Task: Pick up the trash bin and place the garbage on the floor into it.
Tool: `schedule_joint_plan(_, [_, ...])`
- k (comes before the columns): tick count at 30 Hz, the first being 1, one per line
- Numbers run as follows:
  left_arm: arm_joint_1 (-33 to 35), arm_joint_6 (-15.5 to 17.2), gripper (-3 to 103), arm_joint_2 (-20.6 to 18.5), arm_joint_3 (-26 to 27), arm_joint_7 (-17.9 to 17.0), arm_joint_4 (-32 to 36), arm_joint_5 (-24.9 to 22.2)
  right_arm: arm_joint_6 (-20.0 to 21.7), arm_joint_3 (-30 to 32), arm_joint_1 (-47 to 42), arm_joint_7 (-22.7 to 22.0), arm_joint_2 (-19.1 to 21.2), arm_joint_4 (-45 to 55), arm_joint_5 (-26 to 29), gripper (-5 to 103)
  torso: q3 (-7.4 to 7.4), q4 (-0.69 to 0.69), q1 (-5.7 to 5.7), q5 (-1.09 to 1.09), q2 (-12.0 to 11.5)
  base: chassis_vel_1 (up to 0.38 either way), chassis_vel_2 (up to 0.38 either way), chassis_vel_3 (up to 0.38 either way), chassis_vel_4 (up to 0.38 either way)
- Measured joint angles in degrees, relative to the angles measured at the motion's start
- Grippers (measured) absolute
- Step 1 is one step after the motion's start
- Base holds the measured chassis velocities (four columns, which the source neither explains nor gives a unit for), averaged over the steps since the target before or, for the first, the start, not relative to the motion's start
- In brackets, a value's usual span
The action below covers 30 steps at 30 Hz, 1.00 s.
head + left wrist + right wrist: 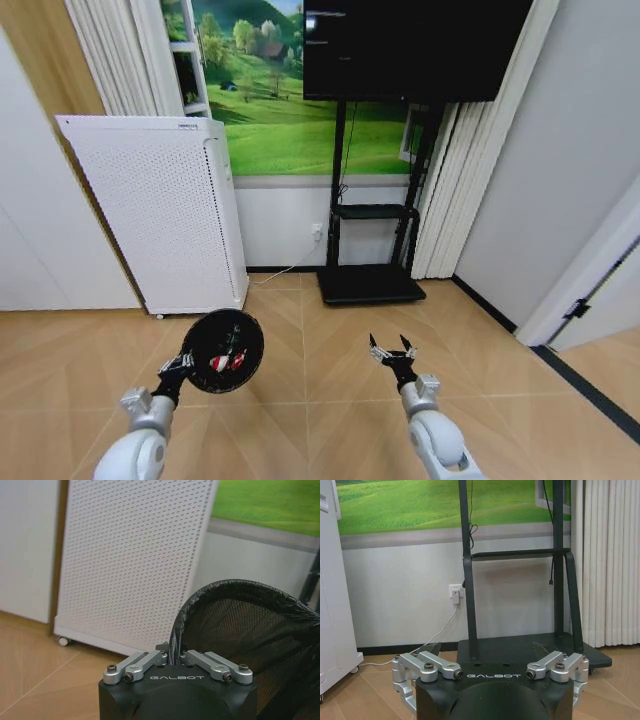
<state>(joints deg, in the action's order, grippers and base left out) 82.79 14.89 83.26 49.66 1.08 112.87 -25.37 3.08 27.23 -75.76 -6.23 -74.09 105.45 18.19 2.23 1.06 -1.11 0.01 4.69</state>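
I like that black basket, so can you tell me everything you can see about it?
The trash bin is a small, round, black basket of fine mesh with a rolled rim. It hangs above the wooden floor, in front of a white perforated cabinet. The left end effector pinches its rim. Red-and-white litter lies inside.

Pretty evenly lit room, soft and diffuse, no single light source can be made out. Shadows are kept faint: a soft patch is seen on the wood floor (330,420) under the TV stand (370,285). A mild sheen is picked up on the floor boards. The head view is stretched at the edges by the wide lens, walls and door frames are kept nearly straight. In the left wrist view the trash bin (250,630) mesh is slightly softened up close.
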Motion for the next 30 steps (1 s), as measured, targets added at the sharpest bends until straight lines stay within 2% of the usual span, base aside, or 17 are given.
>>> schedule_joint_plan(3, [0.1, 0.8, 4, 1.0, 0.5, -4.1, -1.0, -2.4, 0.1, 0.0, 0.1, 0.0, 0.0, 0.1, 0.0, 100, 0.00, 0.00, 0.00, -0.01, 0.0, 0.000, 0.000, 0.000, 0.000])
schedule_joint_plan(4, [0.1, 0.8, 4, 1.0, 0.5, -4.1, -1.0, -2.4, 0.1, 0.0, 0.1, 0.0, 0.0, 0.1, 0.0, 100, 0.00, 0.00, 0.00, -0.01, 0.0, 0.000, 0.000, 0.000, 0.000])
schedule_joint_plan(6, [0.0, 2.4, 4, 2.2, 0.9, -9.6, -1.1, -7.6, 0.2, 0.0, 0.1, 0.0, 0.0, 0.1, 0.0, 100, 0.00, 0.00, 0.00, 0.00, 0.0, 0.000, 0.000, 0.000, 0.000])
schedule_joint_plan(7, [0.0, 2.4, 4, 2.2, 0.9, -9.6, -1.1, -7.6, 0.2, 0.0, 0.1, 0.0, 0.0, 0.1, 0.0, 100, 0.00, 0.00, 0.00, 0.00, 0.0, 0.000, 0.000, 0.000, 0.000])
schedule_joint_plan(9, [-0.4, 3.7, 4, 3.1, 1.3, -15.3, -1.6, -13.3, 0.3, 0.0, 0.1, 0.0, 0.2, 0.1, -0.1, 100, 0.00, 0.00, 0.00, -0.01, 0.0, 0.000, 0.000, 0.000, 0.000])
schedule_joint_plan(10, [-0.4, 3.7, 4, 3.1, 1.3, -15.3, -1.6, -13.3, 0.3, 0.0, 0.1, 0.0, 0.2, 0.1, -0.1, 100, 0.00, 0.00, 0.00, -0.01, 0.0, 0.000, 0.000, 0.000, 0.000])
schedule_joint_plan(12, [-1.5, 4.6, 4, 3.1, 1.3, -21.5, -3.0, -19.4, 0.4, -0.1, 0.1, 0.0, 0.3, 0.1, -0.1, 100, 0.00, 0.01, 0.00, 0.00, 0.0, 0.000, 0.000, 0.000, 0.000])
schedule_joint_plan(13, [-1.5, 4.6, 4, 3.1, 1.3, -21.5, -3.0, -19.4, 0.4, -0.1, 0.1, 0.0, 0.3, 0.1, -0.1, 100, 0.00, 0.01, 0.00, 0.00, 0.0, 0.000, 0.000, 0.000, 0.000])
schedule_joint_plan(14, [-2.1, 5.0, 4, 3.0, 1.1, -25.2, -3.7, -22.4, 0.4, -0.2, 0.2, 0.0, 0.3, 0.0, -0.2, 100, 0.00, 0.01, 0.00, -0.01, 0.0, 0.000, 0.000, 0.000, 0.000])
schedule_joint_plan(18, [-2.3, 5.3, 4, 3.0, 1.1, -28.1, -3.9, -24.6, 0.4, -0.3, 0.4, 0.0, 0.3, -0.1, -0.3, 100, 0.01, 0.01, 0.00, -0.02, 0.0, 0.000, 0.000, 0.000, 0.000])
schedule_joint_plan(19, [-2.6, 5.5, 4, 3.0, 1.1, -31.6, -3.9, -27.1, 0.5, -0.4, 0.7, 0.0, 0.2, -0.4, -0.3, 100, 0.00, 0.00, 0.00, 0.00, 0.0, 0.000, 0.000, 0.000, 0.000])
schedule_joint_plan(20, [-2.6, 5.5, 4, 3.0, 1.1, -31.6, -3.9, -27.1, 0.5, -0.4, 0.7, 0.0, 0.2, -0.4, -0.3, 100, 0.00, 0.00, 0.00, 0.00, 0.0, 0.000, 0.000, 0.000, 0.000])
schedule_joint_plan(22, [-3.1, 5.5, 4, 3.0, 1.0, -36.9, -4.0, -31.1, 0.6, -0.5, 1.0, 0.0, 0.2, -0.8, -0.3, 100, 0.00, 0.00, 0.00, 0.00, 0.0, 0.000, 0.000, 0.000, 0.000])
schedule_joint_plan(23, [-3.9, 5.0, 4, 2.8, 0.9, -42.2, -4.5, -35.2, 0.6, -0.6, 1.4, 0.1, 0.2, -1.2, -0.4, 100, 0.01, 0.01, 0.00, -0.02, 0.0, 0.000, 0.000, 0.000, 0.000])
schedule_joint_plan(24, [-3.9, 5.0, 4, 2.8, 0.9, -42.2, -4.5, -35.2, 0.6, -0.6, 1.4, 0.1, 0.2, -1.2, -0.4, 100, 0.01, 0.01, 0.00, -0.02, 0.0, 0.000, 0.000, 0.000, 0.000])
schedule_joint_plan(25, [-4.3, 4.3, 4, 2.7, 0.8, -45.3, -4.8, -37.1, 0.6, -0.7, 1.6, 0.1, 0.2, -1.5, -0.4, 100, 0.00, 0.01, 0.00, 0.00, 0.0, 0.000, 0.000, 0.000, 0.000])
schedule_joint_plan(30, [-5.1, 2.1, 4, 2.4, 0.8, -48.3, -6.1, -36.4, 0.3, -0.7, 1.7, 0.2, 0.2, -2.2, -0.7, 100, 0.01, 0.00, 0.00, -0.01, 0.0, 0.000, 0.000, 0.000, 0.000])
